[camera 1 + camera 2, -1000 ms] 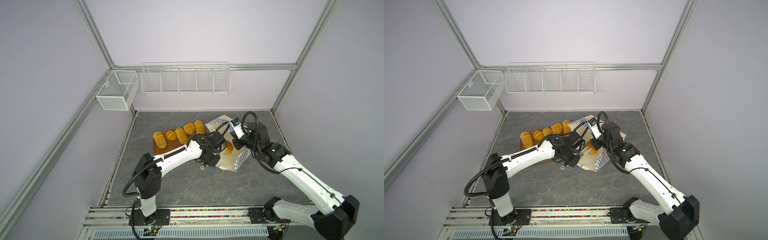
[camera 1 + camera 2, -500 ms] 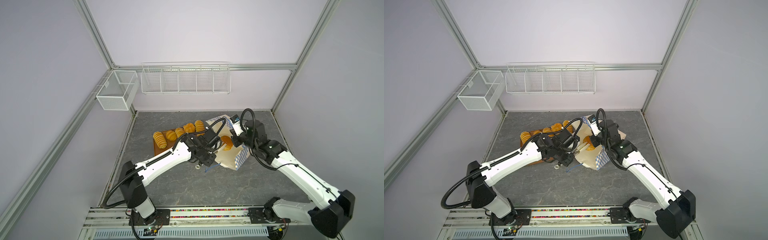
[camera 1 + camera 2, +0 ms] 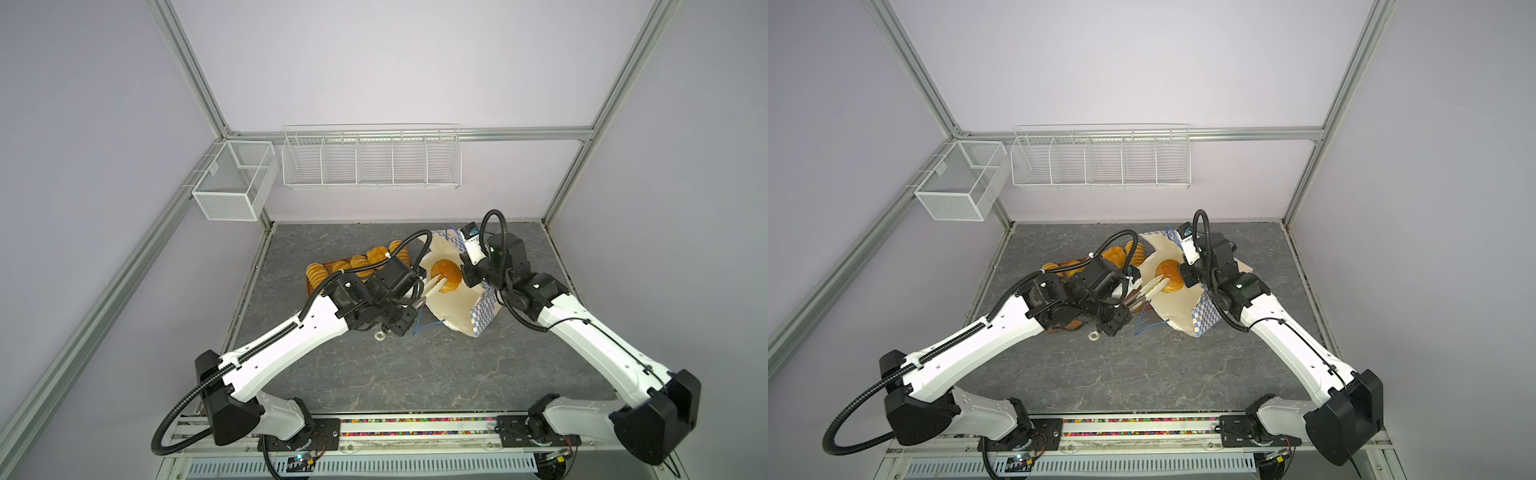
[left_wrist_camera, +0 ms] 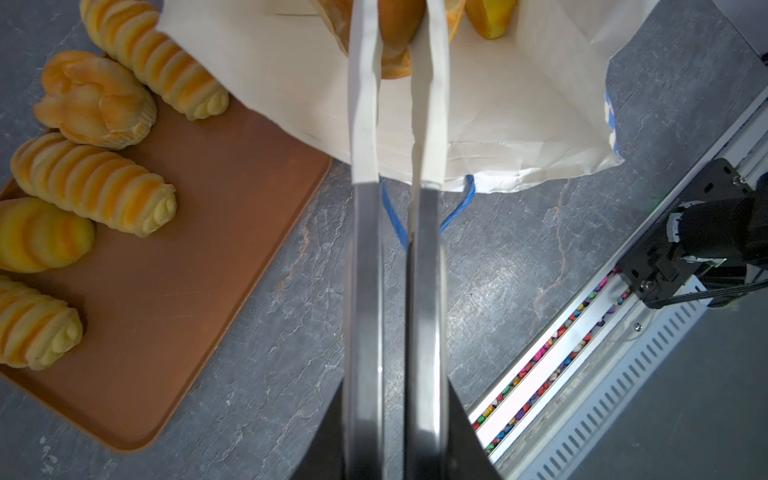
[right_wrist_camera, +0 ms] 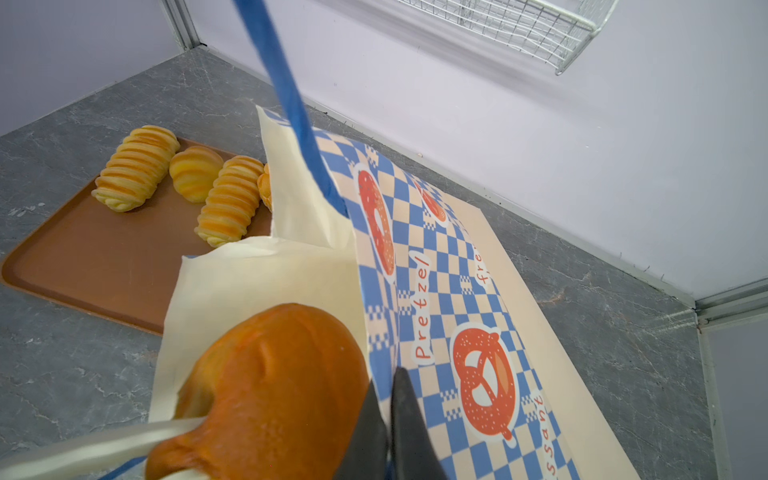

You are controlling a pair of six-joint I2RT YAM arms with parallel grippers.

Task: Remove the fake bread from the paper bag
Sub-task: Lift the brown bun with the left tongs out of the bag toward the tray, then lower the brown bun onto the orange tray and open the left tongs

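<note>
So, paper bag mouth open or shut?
Open: the cream, blue-checkered paper bag gapes wide in both top views, an orange-brown round bun showing in its mouth.

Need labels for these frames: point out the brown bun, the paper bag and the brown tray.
brown bun (image 3: 446, 269): in a top view, rounded top
paper bag (image 5: 444, 258): right wrist view, checkered outer side
brown tray (image 4: 178, 299): left wrist view, bare floor

Matt cream paper bag (image 4: 498, 104) creasing, smooth browner bun (image 5: 282, 386) gleaming, ridged loaves (image 4: 91, 183) looking satiny, brown tray (image 4: 199, 257) looking like matt plastic, metal fingers (image 4: 365, 291) shining dully, tips wearing matt white wrapping, grey veined desk (image 4: 291, 332) looking stone-like.
</note>
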